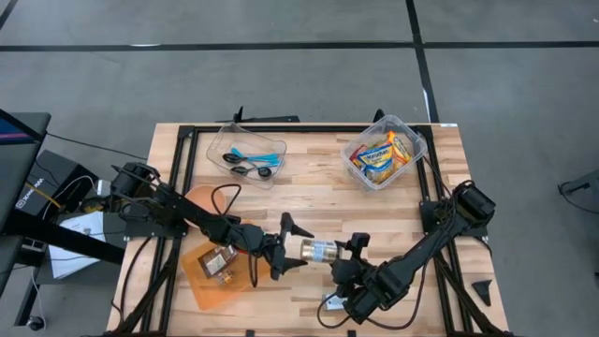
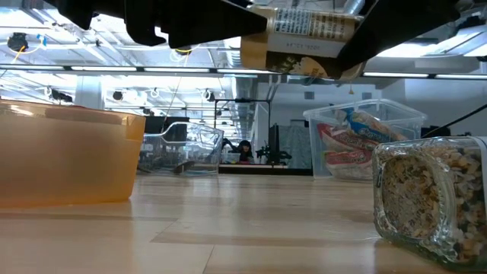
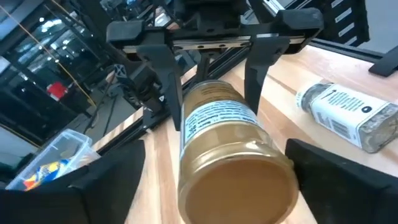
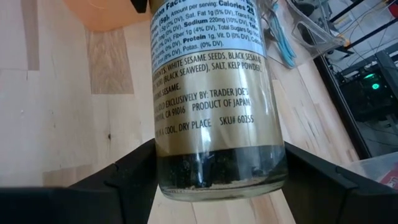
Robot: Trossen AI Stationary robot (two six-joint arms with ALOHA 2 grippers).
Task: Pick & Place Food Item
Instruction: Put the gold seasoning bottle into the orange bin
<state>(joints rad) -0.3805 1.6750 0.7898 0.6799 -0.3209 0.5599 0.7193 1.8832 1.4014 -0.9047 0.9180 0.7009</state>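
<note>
A glass seasoning jar [image 1: 318, 250] with a white label hangs on its side above the middle of the table. My right gripper [image 1: 348, 255] is shut on its glass bottom end. My left gripper [image 1: 291, 247] comes from the table's left and stands open. Its two fingers [image 3: 106, 183] are wide apart on either side of the jar's brown lid end [image 3: 239, 186] without touching it. An orange container [image 1: 201, 281] stands near the front left, with another jar [image 1: 217, 262] inside. My right gripper pinches the jar's glass bottom end [image 4: 217, 171] between its two fingers [image 4: 134, 177]. It comes from the table's right, slanting down, with the fingers lying along the jar. The jar is lifted clear of the table, roughly level, its lid end toward the left gripper.
A second jar [image 2: 430, 194], full of seeds, lies on its side on the table near the right arm. At the back right a clear bin [image 1: 412, 139] holds snack packets. At the back left a clear tray [image 1: 223, 140] holds small blue and black items.
</note>
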